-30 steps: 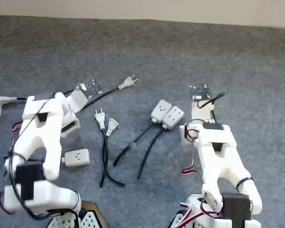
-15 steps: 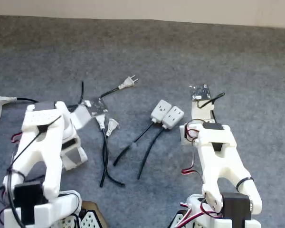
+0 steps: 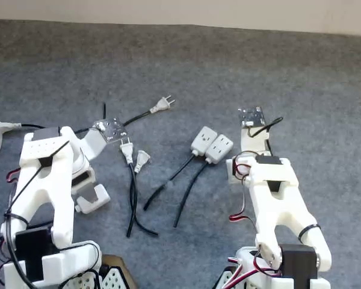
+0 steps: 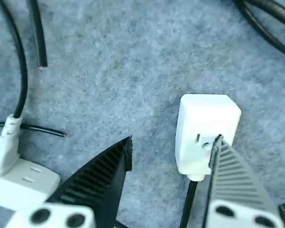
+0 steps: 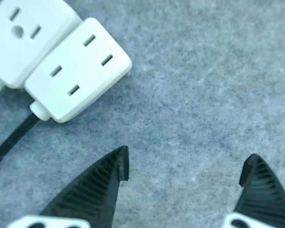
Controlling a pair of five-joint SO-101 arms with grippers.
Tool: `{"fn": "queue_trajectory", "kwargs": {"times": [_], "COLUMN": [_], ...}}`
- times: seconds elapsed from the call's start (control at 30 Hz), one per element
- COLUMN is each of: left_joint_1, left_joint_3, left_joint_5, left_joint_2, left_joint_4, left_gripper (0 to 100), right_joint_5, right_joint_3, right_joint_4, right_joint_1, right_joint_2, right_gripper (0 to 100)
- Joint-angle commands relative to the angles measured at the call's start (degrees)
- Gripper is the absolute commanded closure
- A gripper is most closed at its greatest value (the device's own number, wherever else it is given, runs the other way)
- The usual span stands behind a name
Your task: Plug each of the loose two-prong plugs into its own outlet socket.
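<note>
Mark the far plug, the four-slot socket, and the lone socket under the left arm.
far plug (image 3: 162,105), high view, white body.
four-slot socket (image 5: 78,76), right wrist view, middle of slotted face.
lone socket (image 4: 206,121), left wrist view, top face.

Grey felt mat (image 3: 301,78) — pale wall (image 3: 277,12).

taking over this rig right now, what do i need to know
Left pincer: open, holding nothing, one finger at the edge of the lone socket.
Right pincer: open, holding nothing, over bare carpet beside the paired sockets.
Plugs: far plug lies farthest from the arms; second plug and third plug lie side by side between the arms.
Done: nothing; none of the three loose plugs is in a socket.
Left: all three plugs, one per socket.
</note>
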Motion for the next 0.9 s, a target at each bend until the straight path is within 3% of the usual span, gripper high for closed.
{"fn": "queue_trajectory", "kwargs": {"times": [0.0, 0.23, 0.47, 0.6, 0.77, 0.87], "left_joint_1": [2.15, 9.01, 9.36, 7.34, 1.98, 1.45], "left_joint_3": [2.77, 6.9, 8.04, 8.57, 10.51, 13.41], "left_joint_5": [-0.44, -7.74, -11.25, -10.46, 3.34, 4.4], "left_joint_2": [-0.57, -12.97, -30.02, -37.05, -36.18, -28.44], "left_joint_4": [0.53, 18.64, 34.46, 29.27, 5.1, -2.02], "left_gripper": [73, 73, 73, 73, 73, 73], "right_joint_5": [-0.35, -0.35, -0.35, -0.35, -0.35, -0.35], "right_joint_3": [-2.07, -2.07, -2.07, -2.07, -2.07, -2.07], "right_joint_4": [-0.57, -0.57, -0.57, -0.57, -0.57, -0.57], "right_joint_1": [-0.48, -0.48, -0.48, -0.48, -0.48, -0.48], "right_joint_2": [-1.89, -1.89, -1.89, -1.89, -1.89, -1.89], "right_gripper": [64.6, 64.6, 64.6, 64.6, 64.6, 64.6]}}
